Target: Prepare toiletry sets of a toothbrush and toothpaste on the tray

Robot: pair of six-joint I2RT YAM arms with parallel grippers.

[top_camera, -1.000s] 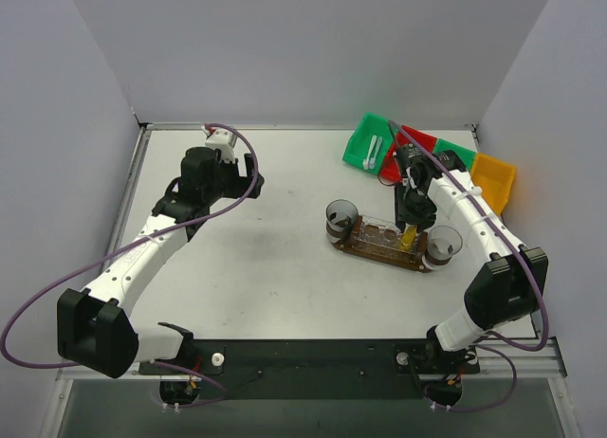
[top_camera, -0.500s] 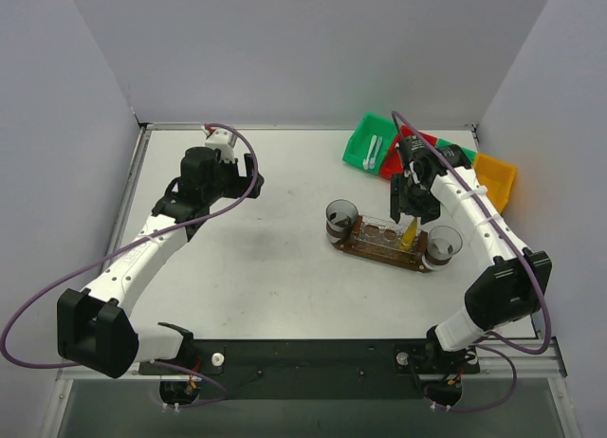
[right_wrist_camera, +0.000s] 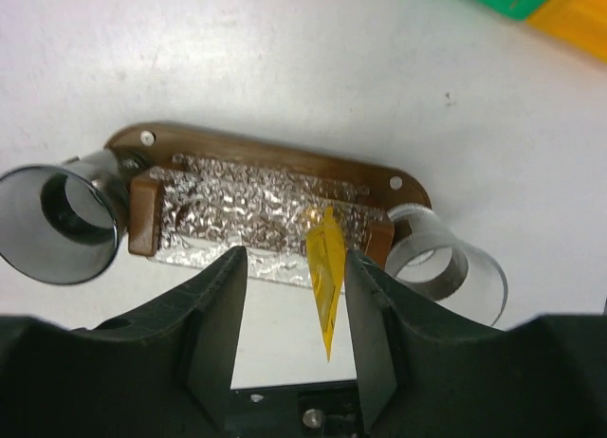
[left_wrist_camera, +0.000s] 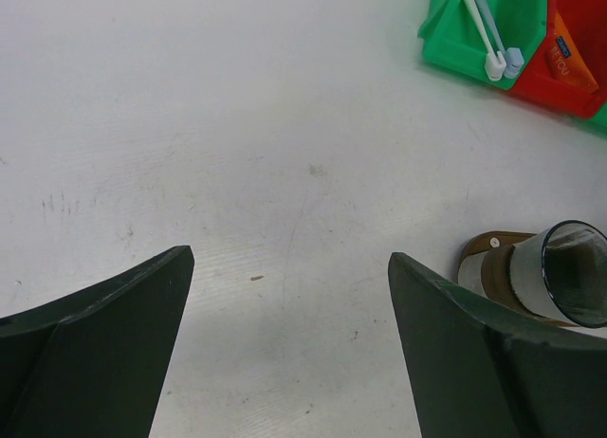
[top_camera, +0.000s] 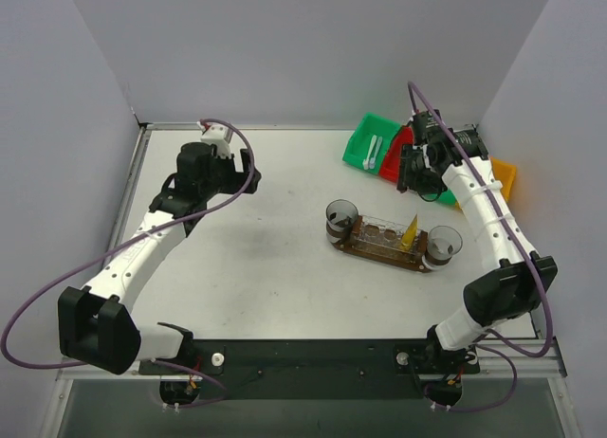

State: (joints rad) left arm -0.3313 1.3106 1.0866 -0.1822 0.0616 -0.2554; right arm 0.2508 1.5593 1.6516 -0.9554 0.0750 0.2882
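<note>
Small yellow tapered toothpaste tube [right_wrist_camera: 325, 267] stands tilted in the crinkly silver holder [right_wrist_camera: 237, 210] on the dark brown oval wooden tray [right_wrist_camera: 266, 154]. Right hand [top_camera: 410, 177] is up off it, fingers spread, empty. Left hand [left_wrist_camera: 289, 258] is spread wide over the white counter [top_camera: 266, 248].

Clear cups [left_wrist_camera: 526, 279]: you have two.
Yellow tubes [right_wrist_camera: 325, 267]: one.
Orange tubes [left_wrist_camera: 560, 54]: one.
Toothbrushes [left_wrist_camera: 479, 26]: two.
Bins [top_camera: 354, 148]: four.
Tray [right_wrist_camera: 256, 152]: one.

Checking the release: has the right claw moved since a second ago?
Yes. The right claw has pulled back from over the tray, toward the red bin at the far side.
</note>
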